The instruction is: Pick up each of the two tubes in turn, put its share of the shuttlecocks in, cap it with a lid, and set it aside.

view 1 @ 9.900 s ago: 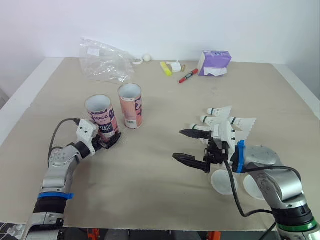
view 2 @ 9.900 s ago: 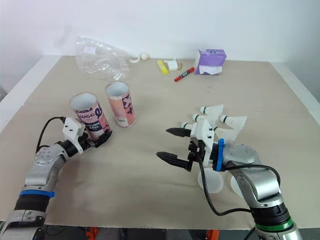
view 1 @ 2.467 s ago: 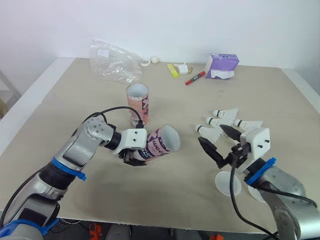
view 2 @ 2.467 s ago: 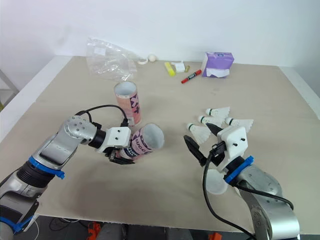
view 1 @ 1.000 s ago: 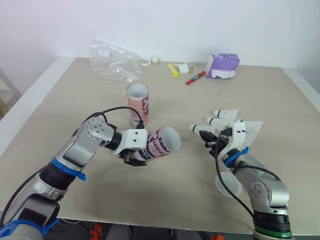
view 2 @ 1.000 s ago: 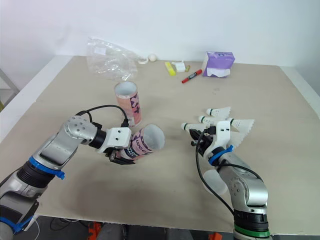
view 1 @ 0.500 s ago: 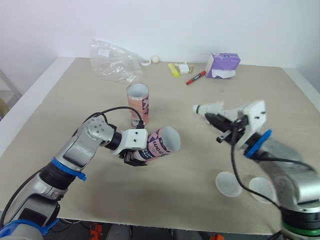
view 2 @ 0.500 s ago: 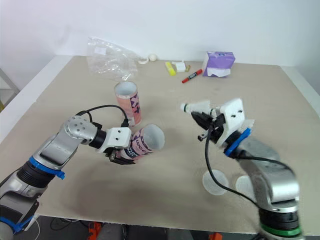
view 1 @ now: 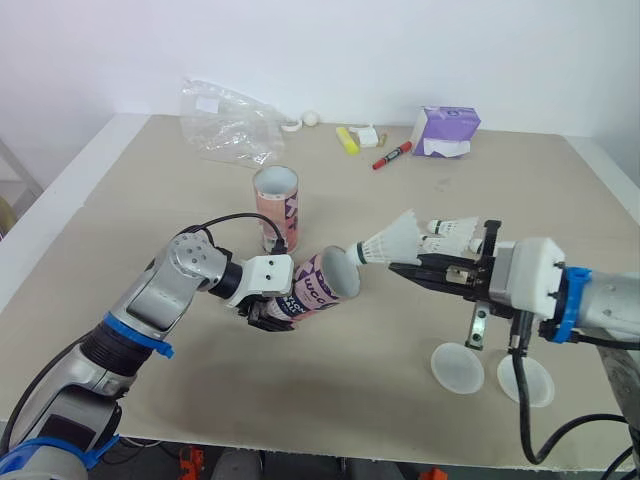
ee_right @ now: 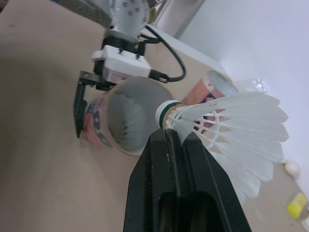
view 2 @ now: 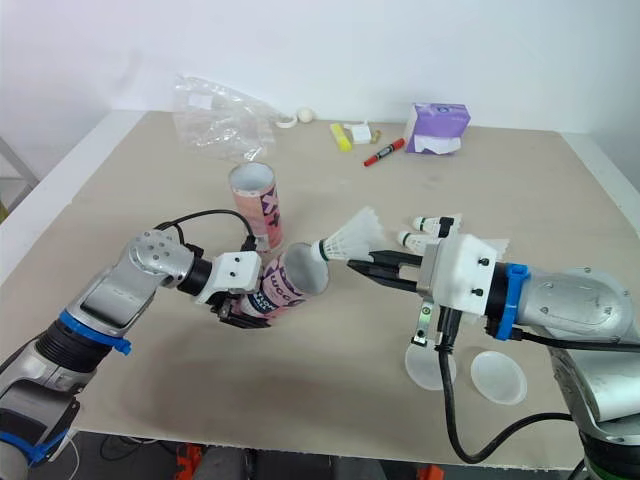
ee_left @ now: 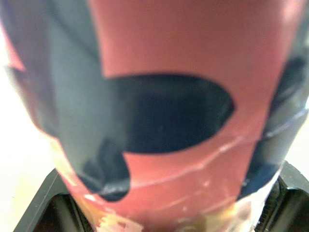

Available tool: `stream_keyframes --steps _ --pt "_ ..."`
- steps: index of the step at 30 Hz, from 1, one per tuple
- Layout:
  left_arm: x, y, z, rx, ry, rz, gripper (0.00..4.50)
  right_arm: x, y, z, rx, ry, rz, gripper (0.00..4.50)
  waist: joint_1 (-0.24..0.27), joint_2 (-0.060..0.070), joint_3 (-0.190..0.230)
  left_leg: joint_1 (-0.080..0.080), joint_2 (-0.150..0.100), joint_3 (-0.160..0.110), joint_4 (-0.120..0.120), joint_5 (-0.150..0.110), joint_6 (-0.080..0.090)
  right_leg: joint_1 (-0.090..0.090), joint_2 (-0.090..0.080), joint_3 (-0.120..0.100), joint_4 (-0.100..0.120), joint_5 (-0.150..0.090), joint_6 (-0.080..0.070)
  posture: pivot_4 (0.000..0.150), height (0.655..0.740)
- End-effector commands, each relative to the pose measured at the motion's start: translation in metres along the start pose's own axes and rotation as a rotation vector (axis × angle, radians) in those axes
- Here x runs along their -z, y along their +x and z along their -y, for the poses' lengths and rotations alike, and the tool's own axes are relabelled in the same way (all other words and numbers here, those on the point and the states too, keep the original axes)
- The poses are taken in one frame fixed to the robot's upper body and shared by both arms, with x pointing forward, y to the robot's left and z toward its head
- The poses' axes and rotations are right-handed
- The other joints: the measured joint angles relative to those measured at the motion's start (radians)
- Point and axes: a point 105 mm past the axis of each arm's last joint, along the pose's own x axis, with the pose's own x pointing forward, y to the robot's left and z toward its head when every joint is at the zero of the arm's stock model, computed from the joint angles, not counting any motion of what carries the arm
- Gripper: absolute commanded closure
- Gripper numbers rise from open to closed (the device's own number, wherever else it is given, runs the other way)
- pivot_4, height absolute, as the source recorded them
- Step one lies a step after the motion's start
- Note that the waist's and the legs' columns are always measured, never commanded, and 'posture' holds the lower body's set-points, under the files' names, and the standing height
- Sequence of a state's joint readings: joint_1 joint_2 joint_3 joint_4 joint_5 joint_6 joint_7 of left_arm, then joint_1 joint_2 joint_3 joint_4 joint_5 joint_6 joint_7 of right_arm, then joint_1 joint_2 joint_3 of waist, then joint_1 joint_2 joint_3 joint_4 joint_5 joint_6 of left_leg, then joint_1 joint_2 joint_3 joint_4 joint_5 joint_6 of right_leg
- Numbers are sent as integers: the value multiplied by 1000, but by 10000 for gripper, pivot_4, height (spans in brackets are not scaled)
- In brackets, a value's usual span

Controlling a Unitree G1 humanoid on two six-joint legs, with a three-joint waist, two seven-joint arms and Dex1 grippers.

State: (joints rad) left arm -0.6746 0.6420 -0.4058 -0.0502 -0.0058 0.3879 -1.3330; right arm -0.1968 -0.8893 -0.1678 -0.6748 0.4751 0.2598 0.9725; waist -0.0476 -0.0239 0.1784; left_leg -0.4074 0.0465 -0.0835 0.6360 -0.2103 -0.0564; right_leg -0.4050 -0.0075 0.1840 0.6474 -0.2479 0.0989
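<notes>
Open table (view 1: pixel 330 390) lies in front, between the held tube (view 1: pixel 318 287) and the lids (view 1: pixel 457 367). A second tube (view 1: pixel 276 207) stands just behind it; the right gripper (view 1: pixel 402 267) keeps a shuttlecock (view 1: pixel 388 242) at the held tube's mouth

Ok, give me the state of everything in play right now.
left tool: shut on held tube
held tube: tilted, uncapped, mouth toward shuttlecock
right tool: shut on shuttlecock
shuttlecock: cork at tube mouth, not yet inside
standing tube: upright, uncapped
lids: lying flat, unused
spare shuttlecocks: lying on the table
</notes>
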Motion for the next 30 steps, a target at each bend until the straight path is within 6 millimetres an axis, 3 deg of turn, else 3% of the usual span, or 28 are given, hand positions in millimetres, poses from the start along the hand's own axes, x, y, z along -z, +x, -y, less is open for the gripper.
stream_keyframes --steps 1,4,5,6,11,12,15,17,19,23,30 --pt "3 4 0 1 0 -21 10330 -9 11 -1 -28 -76 25 44869 0 0 0 0 0 0 0 0 0 0 0 0 0 0 0 1500 7400" --pt "4 4 -1 -2 1 -25 10330 -9 17 -2 -58 -102 20 44869 0 0 0 0 0 0 0 0 0 0 0 0 0 1 0 1500 7400" --pt "4 4 -1 -3 1 -26 10330 -8 18 -2 -64 -109 16 38529 1 0 0 0 0 0 0 0 0 0 0 0 0 1 0 1500 7400" --pt "4 4 -2 -5 1 -27 10330 -8 19 -1 -66 -111 15 36521 1 0 0 0 0 0 0 0 0 0 0 0 0 0 0 1500 7400" --pt "5 4 -3 -9 3 -33 10330 -13 17 2 -30 -84 38 14533 1 0 0 0 0 0 0 0 0 0 0 0 0 0 0 1500 7400" --pt "6 4 -3 -9 5 -36 10330 -12 15 4 2 -52 42 12412 1 0 0 0 0 0 0 0 0 0 0 0 0 0 0 1500 7400" --pt "6 5 -3 -8 8 -37 10330 4 -2 21 198 141 51 215 2 0 0 0 0 0 0 0 0 0 0 0 0 0 0 1500 7400" --pt "6 5 -3 -7 9 -36 10330 22 -17 30 322 257 18 215 3 -1 0 0 0 0 0 0 0 1 0 0 0 0 0 1500 7400" --pt "6 6 -2 -4 9 -35 10330 61 -49 36 536 397 -75 215 4 -1 -1 0 0 0 1 0 0 1 0 0 0 1 0 1500 7400" --pt "7 6 -1 3 7 -36 10330 106 -98 27 787 523 -233 215 2 0 -1 0 0 -1 1 1 1 2 0 -1 0 1 0 1500 7400" --pt "7 5 0 6 9 -40 10330 124 -128 20 930 588 -288 215 -4 4 -2 2 0 0 0 2 3 1 0 0 1 3 -1 1500 7400"
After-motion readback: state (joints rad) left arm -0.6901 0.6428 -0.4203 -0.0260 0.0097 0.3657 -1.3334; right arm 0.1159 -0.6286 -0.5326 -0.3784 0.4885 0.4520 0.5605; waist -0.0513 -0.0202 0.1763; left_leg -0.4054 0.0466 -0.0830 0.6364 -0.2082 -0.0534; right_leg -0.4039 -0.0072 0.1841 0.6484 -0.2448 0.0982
